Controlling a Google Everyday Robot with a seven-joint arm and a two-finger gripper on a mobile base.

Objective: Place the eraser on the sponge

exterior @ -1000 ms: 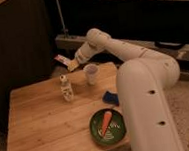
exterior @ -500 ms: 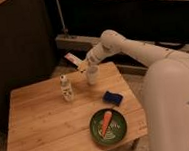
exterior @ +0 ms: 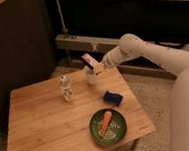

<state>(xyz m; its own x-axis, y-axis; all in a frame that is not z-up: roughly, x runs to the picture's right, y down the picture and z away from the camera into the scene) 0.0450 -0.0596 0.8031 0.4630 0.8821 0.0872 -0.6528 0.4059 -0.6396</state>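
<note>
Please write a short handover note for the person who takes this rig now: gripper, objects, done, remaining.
Gripper: in the air above the far edge of the wooden table, shut on the small dark rectangular eraser with a white-reddish label.
Deep-blue rectangular soft sponge: lying on the table's right side, nothing on it.
Done: eraser is off the table, gripped.
Left: carry it over the sponge, lower, release.

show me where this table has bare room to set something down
Bare: the left half of the table, from the white bottle to the left edge, and the front left beside the green plate. Crowded: the right side, with cup, sponge and plate, and the gripper holding the eraser by the cup.
</note>
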